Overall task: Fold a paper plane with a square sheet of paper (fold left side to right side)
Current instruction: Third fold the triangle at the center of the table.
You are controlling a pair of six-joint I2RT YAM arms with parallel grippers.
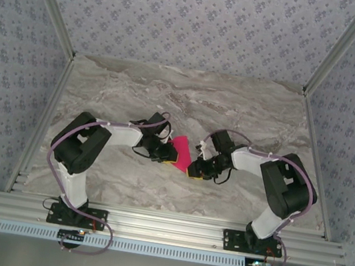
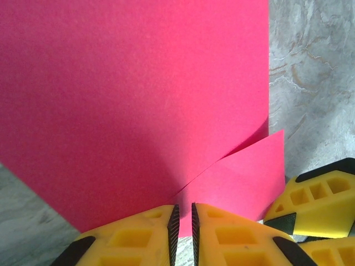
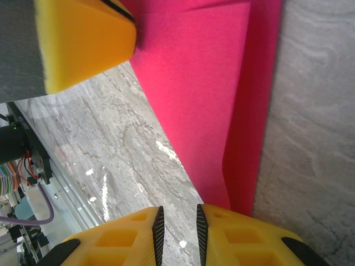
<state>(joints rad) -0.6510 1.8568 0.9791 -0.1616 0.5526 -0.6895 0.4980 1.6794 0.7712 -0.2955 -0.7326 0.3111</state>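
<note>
Mid-table, the folded square sheet of paper [image 1: 180, 150] hangs between your left gripper [image 2: 182, 221] and right gripper [image 3: 177, 227], only the left pinching an edge; thin, limp, tearable, so grip near corners.

magenta-pink square sheet of paper [image 1: 182, 150] folded over, one layer lifted, at mid-table.

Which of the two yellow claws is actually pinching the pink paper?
The left gripper: the sheet of paper runs in between its nearly closed fingers. The right gripper has only bare marble table in its gap, the paper passing beside one finger.
</note>
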